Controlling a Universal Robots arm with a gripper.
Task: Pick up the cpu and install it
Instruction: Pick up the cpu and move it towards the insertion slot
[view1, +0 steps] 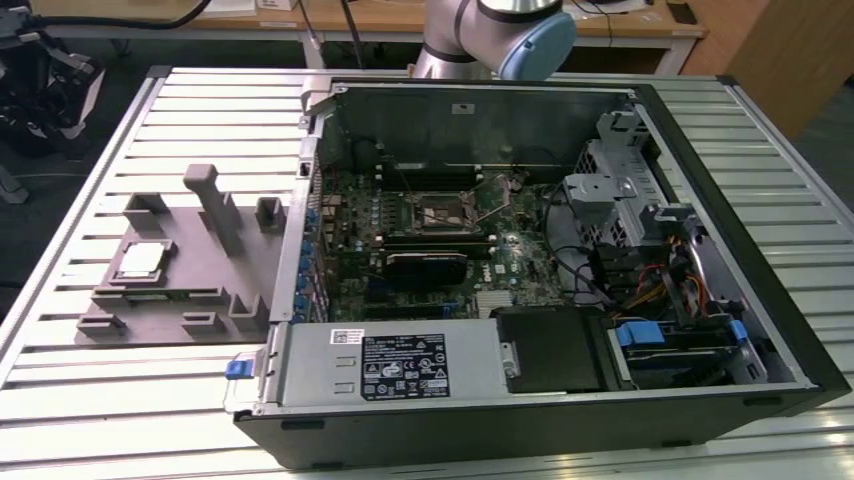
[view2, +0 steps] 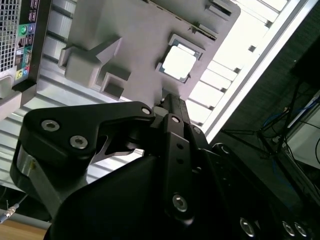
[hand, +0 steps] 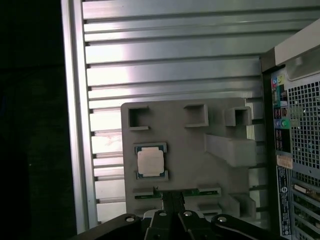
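Observation:
The cpu (view1: 140, 260) is a small silvery square chip lying flat in a recess of the grey fixture block (view1: 214, 285), at the exterior view's left of the open computer case. In both wrist views the chip (hand: 151, 161) (view2: 179, 63) lies on the fixture (hand: 200, 165) (view2: 125, 30), well below the camera. My gripper (hand: 171, 196) (view2: 170, 98) hangs high above the fixture, apart from the chip, its black fingers pressed together with nothing between them. The motherboard's black socket frame (view1: 445, 212) sits in the middle of the case with its lever raised.
The open computer case (view1: 307, 130) has tall metal walls, a power supply (view1: 387, 365) at the front and drive cages (view1: 627, 200) on the exterior view's right. Upright posts (view1: 203, 195) rise from the fixture near the chip. The slatted table (view1: 80, 400) ends close to the fixture.

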